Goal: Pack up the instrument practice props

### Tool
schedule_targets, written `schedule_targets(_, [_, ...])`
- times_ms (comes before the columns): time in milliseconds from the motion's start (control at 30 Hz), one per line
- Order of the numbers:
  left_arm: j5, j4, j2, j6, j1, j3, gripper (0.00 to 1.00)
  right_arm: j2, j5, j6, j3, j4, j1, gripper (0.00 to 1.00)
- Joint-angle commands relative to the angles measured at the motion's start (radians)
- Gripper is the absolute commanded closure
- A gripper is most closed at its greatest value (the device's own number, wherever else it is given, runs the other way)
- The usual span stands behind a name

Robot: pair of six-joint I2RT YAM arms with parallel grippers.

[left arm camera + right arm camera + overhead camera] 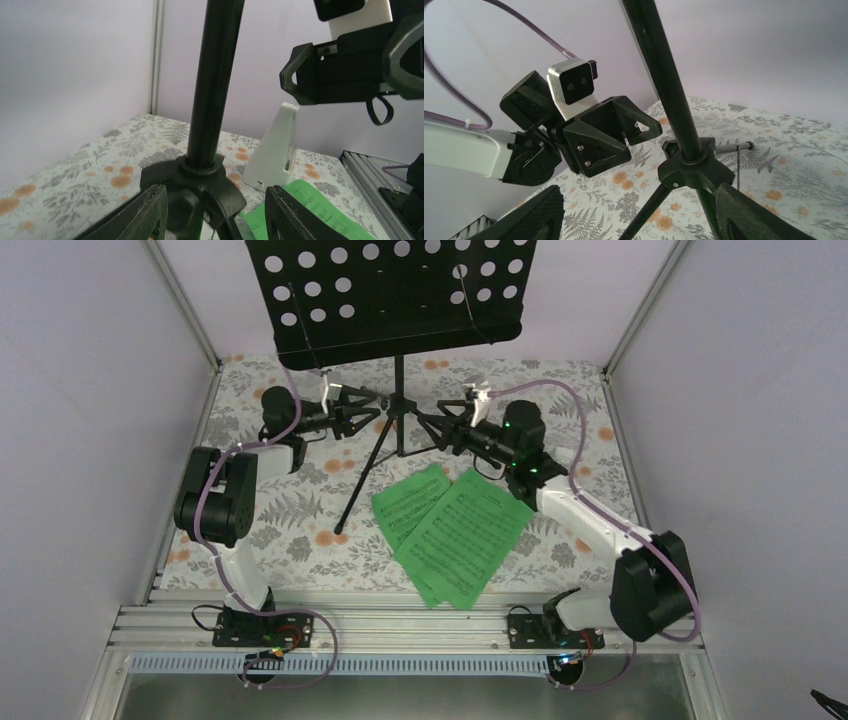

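Left gripper [215, 192]: jaws half open, flanking the leg hub [200, 172] of the black tripod music stand with round-holed metal desk [390, 290], no clamp evident. Right gripper [640, 190]: wider, short of the same hub, empty. Packing appears unstarted. Stand erect between both grippers, long axis vertical, desk face toward the robot. Bright green sheet-music pages [455, 530] lie loose nearby; small white pyramid-shaped metronome [275, 145] stands beside them.

1. You're looking at a lab robot cell (no home, this): the aluminium rail [400, 625] carries both arm bases [243, 625].
2. Beyond that rail lies a floral tablecloth [280, 510].
3. Plain panel walls [90, 390] on aluminium posts [185, 305] rise either side of the rail.
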Motion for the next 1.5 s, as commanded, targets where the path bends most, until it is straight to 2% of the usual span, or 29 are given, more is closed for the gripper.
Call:
schedule_targets(0, [-0.042, 0.174, 0.001, -0.093, 0.021, -0.081, 0.5, 0.089, 0.111, -0.063, 0.039, 0.184, 0.062, 0.31])
schedule_targets(233, [-0.062, 0.403, -0.011, -0.251, 0.085, -0.169, 0.48, 0.259, 0.308, -0.176, 0.136, 0.352, 0.127, 0.41])
schedule_targets(500, [-0.053, 0.297, -0.031, -0.178, 0.095, -0.167, 0.49, 0.447, 0.38, -0.278, 0.31, 0.414, 0.147, 0.53])
schedule_targets(733, [-0.051, 0.174, -0.056, -0.084, 0.093, -0.154, 0.49, 0.51, 0.324, -0.31, 0.419, 0.361, 0.149, 0.79])
schedule_targets(800, [-0.048, 0.162, -0.059, -0.074, 0.093, -0.155, 0.5, 0.514, 0.28, -0.313, 0.427, 0.356, 0.149, 0.94])
schedule_targets(833, [-0.046, 0.161, -0.06, -0.072, 0.093, -0.155, 0.5, 0.514, 0.258, -0.313, 0.424, 0.355, 0.149, 0.96])
schedule_targets(1167, [0.008, 0.112, -0.074, -0.041, 0.068, -0.149, 0.51, 0.455, 0.013, -0.243, 0.375, 0.405, 0.149, 0.96])
schedule_targets(1467, [0.058, 0.084, -0.042, -0.04, 0.041, -0.109, 0.52, 0.455, -0.048, -0.194, 0.379, 0.418, 0.147, 0.96])
